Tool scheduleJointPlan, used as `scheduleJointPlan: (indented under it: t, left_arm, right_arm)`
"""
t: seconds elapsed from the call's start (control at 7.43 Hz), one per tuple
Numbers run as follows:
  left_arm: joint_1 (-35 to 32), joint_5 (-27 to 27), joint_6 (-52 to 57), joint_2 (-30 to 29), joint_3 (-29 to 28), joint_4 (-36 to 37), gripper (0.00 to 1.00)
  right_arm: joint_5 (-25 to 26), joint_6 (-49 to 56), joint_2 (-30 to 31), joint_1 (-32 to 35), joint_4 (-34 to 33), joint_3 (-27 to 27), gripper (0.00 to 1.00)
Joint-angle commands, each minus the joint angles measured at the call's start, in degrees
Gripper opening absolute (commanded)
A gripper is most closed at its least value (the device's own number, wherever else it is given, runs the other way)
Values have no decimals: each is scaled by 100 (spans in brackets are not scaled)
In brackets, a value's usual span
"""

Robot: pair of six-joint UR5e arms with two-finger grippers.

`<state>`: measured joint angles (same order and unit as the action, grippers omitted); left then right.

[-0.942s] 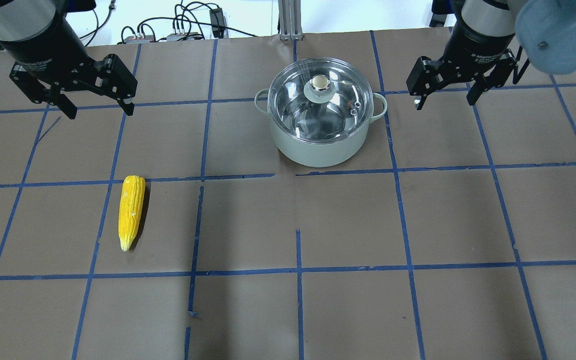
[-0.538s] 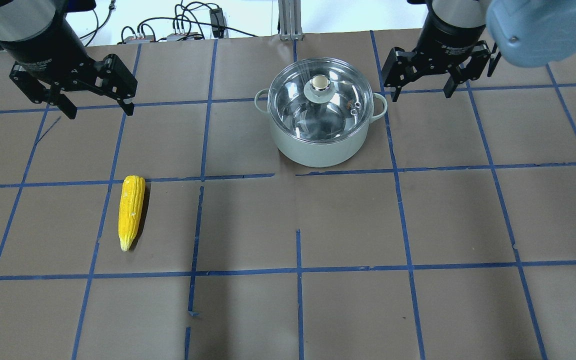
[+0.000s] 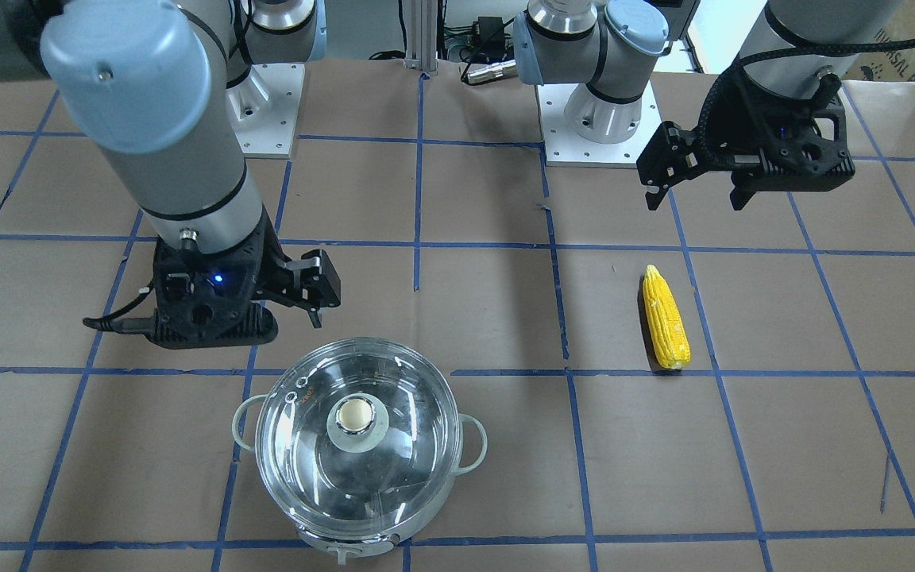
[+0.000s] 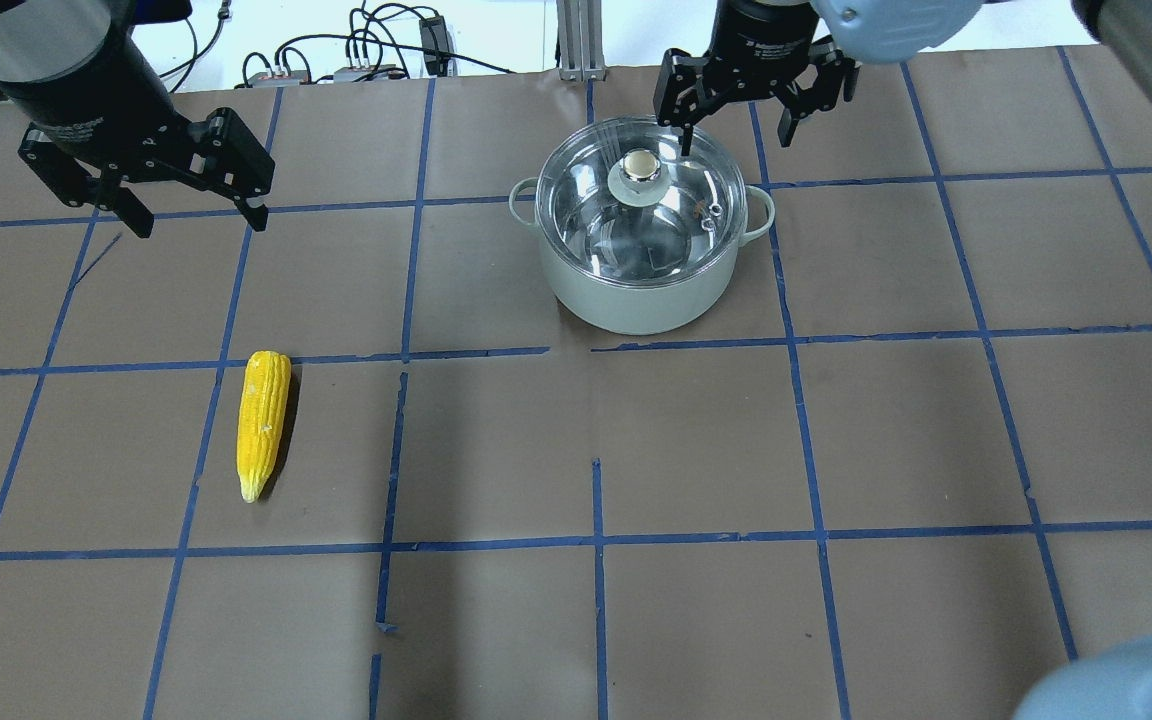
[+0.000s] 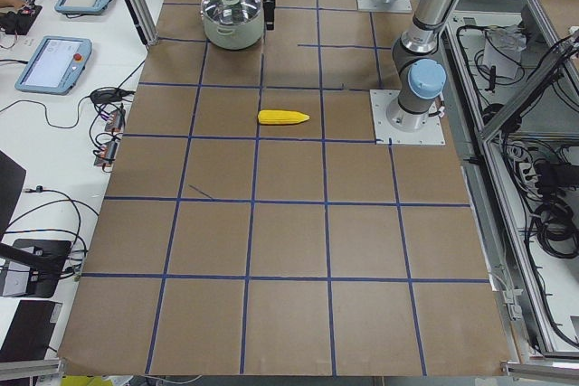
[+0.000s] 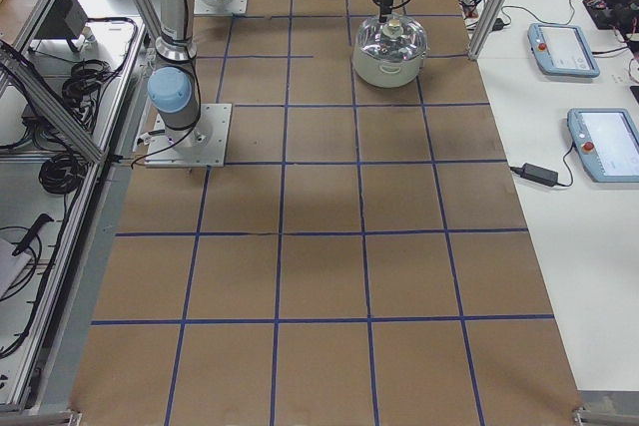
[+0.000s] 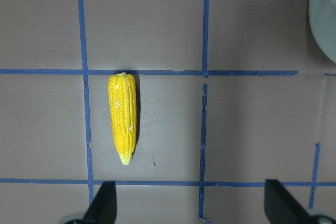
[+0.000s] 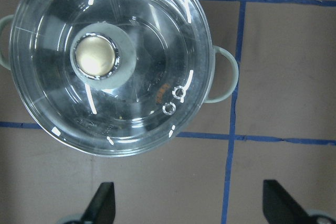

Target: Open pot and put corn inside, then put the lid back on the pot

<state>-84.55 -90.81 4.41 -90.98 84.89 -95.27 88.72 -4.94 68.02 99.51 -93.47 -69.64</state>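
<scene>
The pot [image 4: 636, 300] stands at the table's far centre with the glass lid [image 4: 681, 235] on it, its beige-topped knob [image 4: 642, 165] upright. The lid also shows in the front view [image 3: 394, 469] and in the right wrist view [image 8: 152, 40]. The corn [image 4: 264, 425] lies on the paper at the near left, also in the left wrist view [image 7: 123, 116] and front view [image 3: 665, 330]. My right gripper [image 4: 736, 140] is open and empty, above the pot's near right rim. My left gripper [image 4: 198, 222] is open and empty, high above the table beyond the corn.
Brown paper with a blue tape grid covers the table [image 4: 696, 450]. Cables and small boxes [image 4: 366, 60] lie along the far edge beside an aluminium post [image 4: 576, 40]. The arm base plates [image 3: 596, 135] sit on the robot's side.
My right gripper has moved left, from the right of the pot to over its near right rim. The left gripper, pot, lid and corn have not moved.
</scene>
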Motion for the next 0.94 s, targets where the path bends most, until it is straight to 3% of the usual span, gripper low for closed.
scheduleJointPlan:
  t: [0.0, 0.27, 0.81]
  left_arm:
    - [0, 2, 33, 19, 2, 0, 100]
    - [0, 2, 33, 11, 2, 0, 100]
    - [0, 2, 33, 28, 2, 0, 100]
  right_arm:
    - [-4, -78, -795, 252, -39, 721, 97]
    - [-4, -95, -1184, 279, -48, 1083, 97]
    - [-13, -148, -1378, 394, -48, 1031, 95]
